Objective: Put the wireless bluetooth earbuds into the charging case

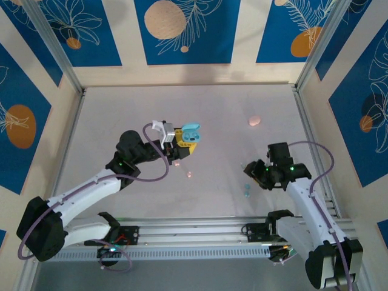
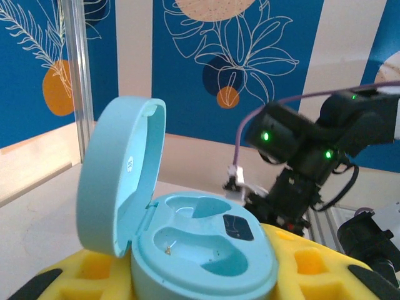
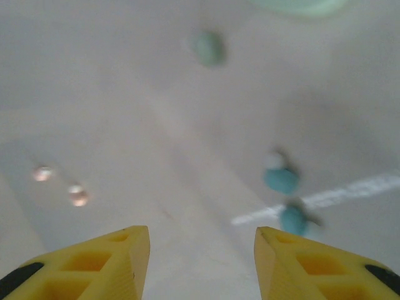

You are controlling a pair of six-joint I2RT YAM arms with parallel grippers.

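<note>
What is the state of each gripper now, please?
Left gripper: closed, holding the open charging case.
Right gripper: open, holding nothing.

charging case (image 2: 187,244): smooth plastic, slight sheen; table (image 3: 156,112): matt

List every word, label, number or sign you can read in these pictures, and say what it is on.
No text here can be read.
A small mark inside the lid of the charging case: too small to read.
The wall panels: leaf and circle drawings, no lettering.
</note>
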